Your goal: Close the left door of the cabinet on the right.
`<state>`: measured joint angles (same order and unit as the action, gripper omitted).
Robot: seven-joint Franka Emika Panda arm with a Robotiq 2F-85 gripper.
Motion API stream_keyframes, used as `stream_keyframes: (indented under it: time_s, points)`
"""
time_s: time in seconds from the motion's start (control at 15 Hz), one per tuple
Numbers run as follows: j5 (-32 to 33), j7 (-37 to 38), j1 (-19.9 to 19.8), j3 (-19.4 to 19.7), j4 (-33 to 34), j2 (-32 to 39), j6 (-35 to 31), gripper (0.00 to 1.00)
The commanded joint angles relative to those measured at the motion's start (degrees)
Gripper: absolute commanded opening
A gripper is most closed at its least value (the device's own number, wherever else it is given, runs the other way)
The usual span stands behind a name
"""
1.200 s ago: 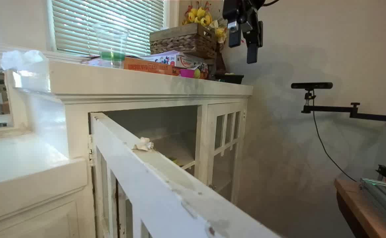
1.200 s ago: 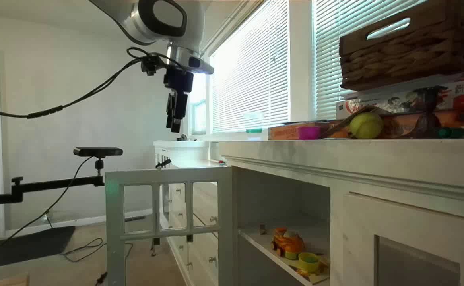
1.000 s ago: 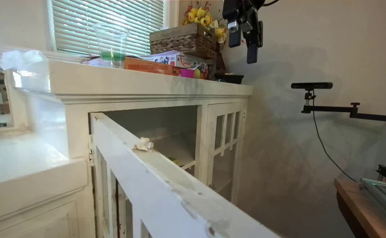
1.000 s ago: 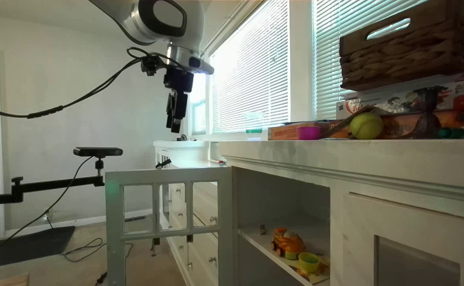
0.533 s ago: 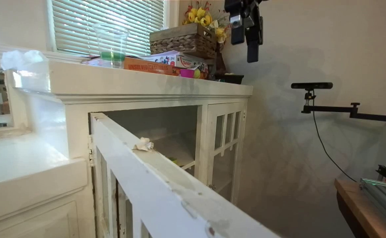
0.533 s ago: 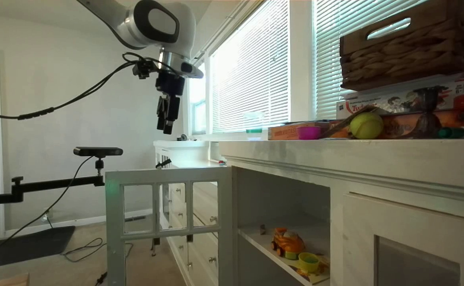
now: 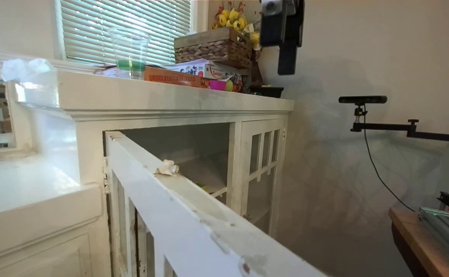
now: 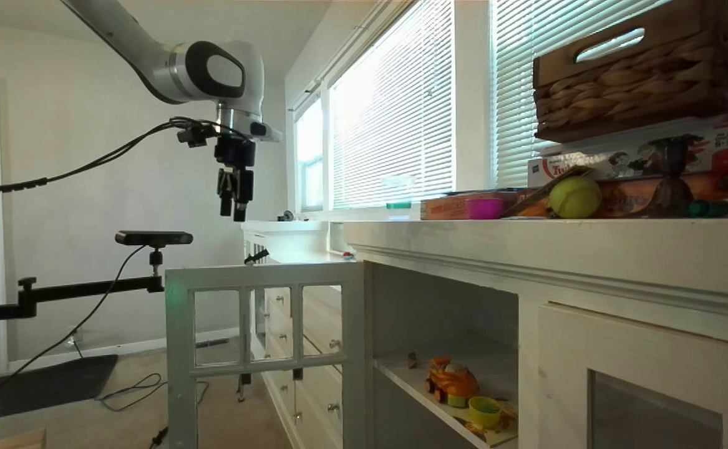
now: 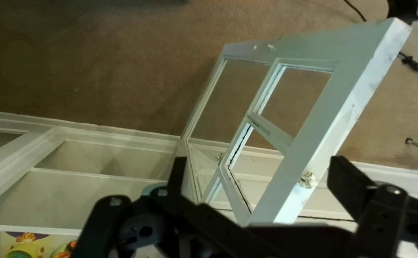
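Observation:
The left door (image 7: 209, 215) of the white cabinet (image 7: 170, 96) stands wide open in both exterior views, swung out from the front (image 8: 179, 362). Its hinge edge meets the opening's side. In the wrist view the door (image 9: 341, 132) shows its top edge and glass panes below my gripper. I cannot make out its knob. My gripper (image 8: 232, 212) hangs pointing down above the door's level, apart from it. In the wrist view the gripper's fingers (image 9: 259, 166) are wide apart with nothing between them. In an exterior view the fingers (image 7: 286, 57) overlap.
A crumpled pale scrap (image 7: 167, 167) lies on the door's top edge. The other glass-paned door (image 7: 262, 154) is shut. Toys (image 8: 454, 380) sit on the shelf inside. A basket (image 8: 626, 87) and boxes stand on top. A camera on an arm (image 8: 153, 238) stands beyond the door.
My gripper has moved left and a little down in an exterior view, away from the cabinet. Its fingers look larger and turned in an exterior view. The door has not moved.

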<state>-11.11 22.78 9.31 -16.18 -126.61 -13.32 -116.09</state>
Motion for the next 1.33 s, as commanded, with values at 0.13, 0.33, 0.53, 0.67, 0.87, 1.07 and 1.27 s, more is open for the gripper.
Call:
stream_keyframes:
  time_s: [0.13, 0.33, 0.53, 0.67, 0.87, 1.07, 1.27]
  points:
    - [3.88, 12.55, 0.74, -2.57, 0.04, 4.93, -4.89, 1.00]
    - [2.49, 15.67, 2.20, -3.04, 1.20, 7.00, -2.80, 1.00]
    - [3.24, 18.55, 3.91, -3.84, 1.69, 8.57, -4.37, 1.00]
    - [2.27, 16.22, 4.17, -2.87, 0.07, 7.09, -4.59, 1.00]
    - [2.25, 16.35, 4.56, -2.80, 0.07, 7.26, -4.74, 1.00]
    - [2.24, 16.30, 4.45, -2.46, 0.07, 7.25, -4.74, 1.00]
    - [2.48, 22.12, 4.61, -3.09, 1.54, 8.90, -5.00, 1.00]
